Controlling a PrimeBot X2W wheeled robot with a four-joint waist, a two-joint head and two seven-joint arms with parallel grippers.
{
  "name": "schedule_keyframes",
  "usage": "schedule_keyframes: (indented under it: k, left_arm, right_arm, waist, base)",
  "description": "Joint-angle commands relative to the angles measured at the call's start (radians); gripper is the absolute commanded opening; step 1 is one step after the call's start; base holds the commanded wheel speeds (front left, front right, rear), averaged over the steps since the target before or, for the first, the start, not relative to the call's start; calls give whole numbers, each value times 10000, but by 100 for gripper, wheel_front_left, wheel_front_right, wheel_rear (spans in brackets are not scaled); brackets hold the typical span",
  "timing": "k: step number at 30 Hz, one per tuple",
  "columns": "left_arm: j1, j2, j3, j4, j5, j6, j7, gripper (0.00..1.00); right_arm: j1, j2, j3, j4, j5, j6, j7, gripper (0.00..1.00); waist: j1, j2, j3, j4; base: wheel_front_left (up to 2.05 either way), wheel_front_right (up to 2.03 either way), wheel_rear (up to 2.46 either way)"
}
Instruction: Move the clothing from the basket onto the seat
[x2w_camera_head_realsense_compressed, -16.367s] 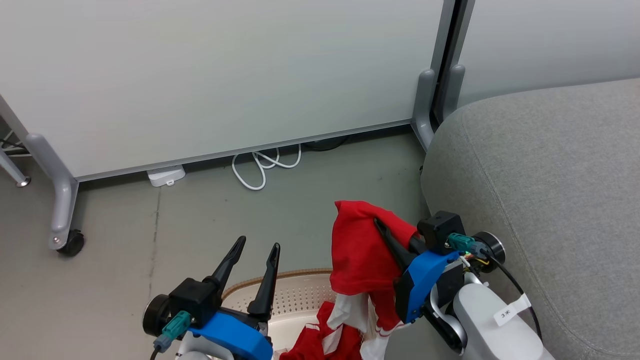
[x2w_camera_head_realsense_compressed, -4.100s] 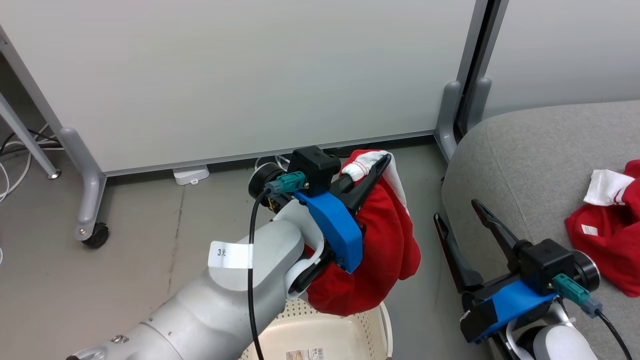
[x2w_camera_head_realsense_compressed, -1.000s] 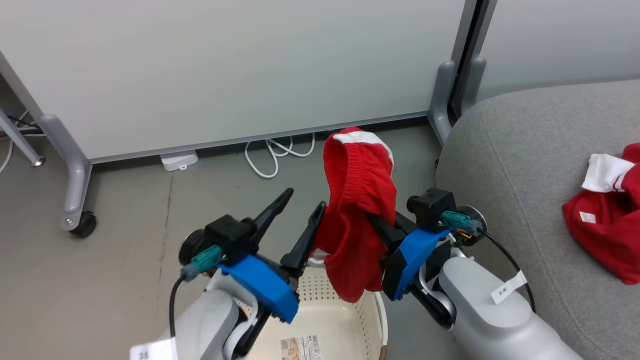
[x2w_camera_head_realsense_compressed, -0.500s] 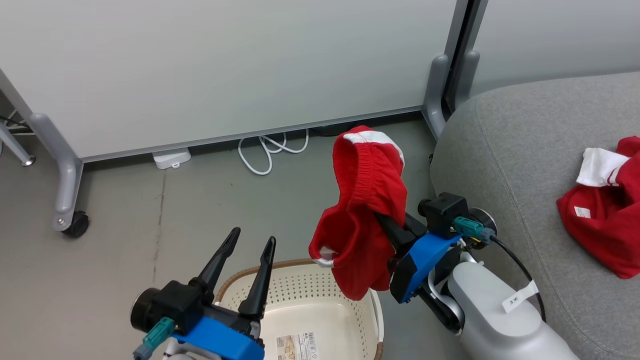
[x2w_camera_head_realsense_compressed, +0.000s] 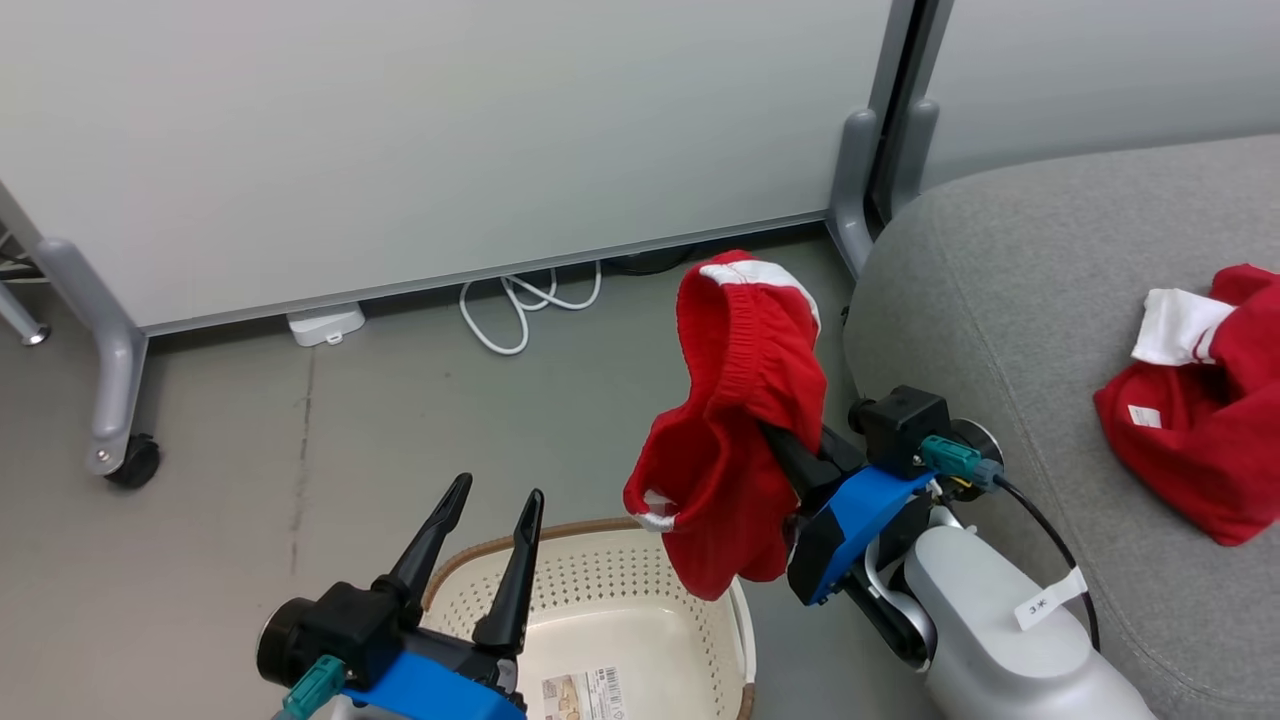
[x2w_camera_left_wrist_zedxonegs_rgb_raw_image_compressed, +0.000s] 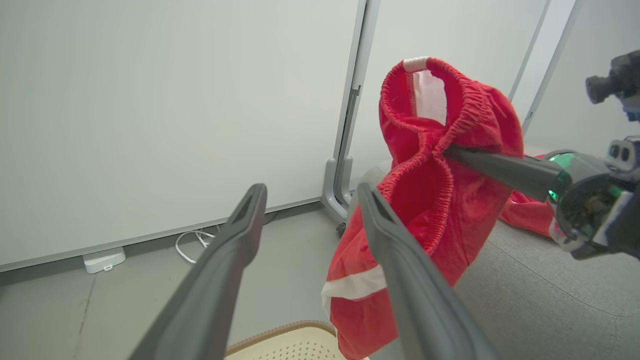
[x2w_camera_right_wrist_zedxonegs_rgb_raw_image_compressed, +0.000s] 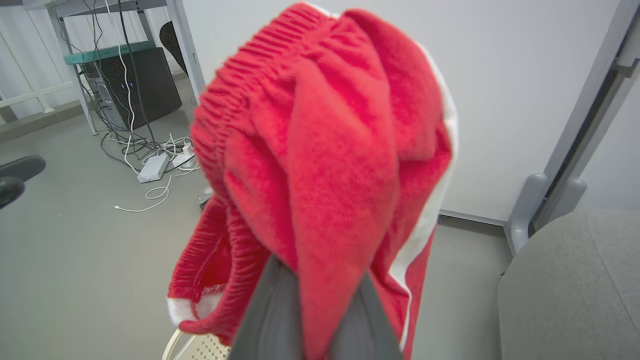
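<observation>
Right pincer (x2w_camera_head_realsense_compressed: 790, 455) is clamped tight on the shorts (x2w_camera_head_realsense_compressed: 740, 400), holding them up in the air, waistband looped at the top and the legs drooping down. The lower hem hangs just above the basket (x2w_camera_head_realsense_compressed: 620, 610), over its right rim, and the basket itself sits on the floor (x2w_camera_head_realsense_compressed: 300, 420) at the bottom of the head view, its pale bottom showing a sticker (x2w_camera_head_realsense_compressed: 585, 695). From the right wrist, the shorts (x2w_camera_right_wrist_zedxonegs_rgb_raw_image_compressed: 325, 150) bulge right over the camera, and the two dark fingers (x2w_camera_right_wrist_zedxonegs_rgb_raw_image_compressed: 270, 310) come together beneath the fabric with a fold pinched between them. Over on the other side, the left pincer (x2w_camera_head_realsense_compressed: 498, 490) is spread wide with nothing in it, poised above the basket's left rim, fingers pointing up towards the panel (x2w_camera_head_realsense_compressed: 400, 130). The left wrist view has the left pincer's (x2w_camera_left_wrist_zedxonegs_rgb_raw_image_compressed: 312, 192) fingers well apart, and the shorts (x2w_camera_left_wrist_zedxonegs_rgb_raw_image_compressed: 440, 200) hang just beyond its right finger, free of it. The shirt (x2w_camera_head_realsense_compressed: 1200, 440) lies crumpled on the seat (x2w_camera_head_realsense_compressed: 1000, 300), far to the right, white cuff turned up. The seat's rounded corner sits just beside the right arm. A white cable (x2w_camera_head_realsense_compressed: 520, 310) coils on the floor under the panel, and a caster (x2w_camera_head_realsense_compressed: 130, 465) rests at the far left.
</observation>
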Motion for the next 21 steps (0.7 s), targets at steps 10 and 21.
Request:
schedule_keyframes:
  k: [10, 21]
  left_arm:
    - [-82, 73, 7, -198, 82, -8, -47, 100]
    - [-399, 211, -167, -240, -21, -8, -46, 100]
  right_arm:
    - [315, -64, -452, -446, -375, 1, 5, 0]
    - [586, -66, -1033, -804, -572, 1, 20, 0]
  waist:
    - [0, 0, 189, -1445]
    - [0, 0, 463, -2917]
  base:
    - [0, 0, 0]
    - [0, 0, 0]
